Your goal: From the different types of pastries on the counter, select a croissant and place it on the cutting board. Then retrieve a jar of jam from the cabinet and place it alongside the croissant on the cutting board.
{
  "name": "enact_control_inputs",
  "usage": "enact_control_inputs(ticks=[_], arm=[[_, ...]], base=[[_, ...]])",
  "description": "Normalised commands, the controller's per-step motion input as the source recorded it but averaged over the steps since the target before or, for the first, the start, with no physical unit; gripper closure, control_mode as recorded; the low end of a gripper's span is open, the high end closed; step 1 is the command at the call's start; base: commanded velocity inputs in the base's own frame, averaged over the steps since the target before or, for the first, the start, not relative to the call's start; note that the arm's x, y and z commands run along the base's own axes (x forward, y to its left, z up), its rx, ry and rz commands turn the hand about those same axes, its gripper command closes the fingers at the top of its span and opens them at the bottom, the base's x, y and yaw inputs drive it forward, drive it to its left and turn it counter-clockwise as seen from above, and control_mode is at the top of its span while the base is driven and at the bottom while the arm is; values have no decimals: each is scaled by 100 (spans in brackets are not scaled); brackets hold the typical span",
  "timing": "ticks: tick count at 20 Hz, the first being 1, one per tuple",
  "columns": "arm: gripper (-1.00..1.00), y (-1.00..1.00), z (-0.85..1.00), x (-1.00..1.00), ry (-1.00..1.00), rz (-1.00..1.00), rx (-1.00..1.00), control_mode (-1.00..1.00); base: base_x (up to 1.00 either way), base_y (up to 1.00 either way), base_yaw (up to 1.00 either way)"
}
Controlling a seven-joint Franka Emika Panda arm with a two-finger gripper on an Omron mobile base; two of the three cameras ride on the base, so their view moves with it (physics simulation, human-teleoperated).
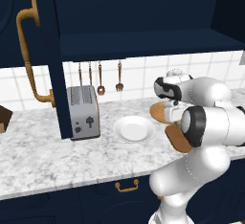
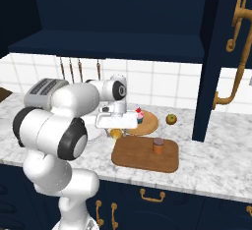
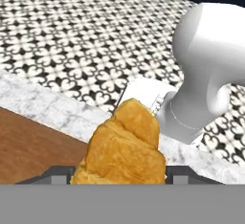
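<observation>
The marbled table (image 2: 206, 172) runs under navy cabinets and a white tiled wall, above a patterned floor. Near its front edge lies the board (image 2: 135, 156), already carrying the jar (image 2: 158, 146). The croissant (image 3: 123, 146) is not yet down: the fingers grasp it just off the board's left end. Setting it beside the jar seems all that remains.

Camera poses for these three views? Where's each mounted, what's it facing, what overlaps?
Left base view: behind-left, facing toaster, white plate; arm lower right.
Right base view: behind-right, facing cutting board, jar; arm lower left.
Hand view: on hand, along claw shut on croissant, counter below.
Shared: both base views show toaster, counter.
</observation>
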Motion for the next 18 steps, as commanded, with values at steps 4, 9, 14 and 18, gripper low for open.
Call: enact_control_inputs(ticks=[4,9,14,18], arm=[[100,-52,0,-8,0,0,0,-100],[100,-25,0,0,-2,-1,-2,-100],[100,-19,-10,0,-13,0,-4,-100],[100,-10,-2,0,-19,0,0,-100]], base=[[0,0,0],[0,0,0],[0,0,0],[0,0,0]])
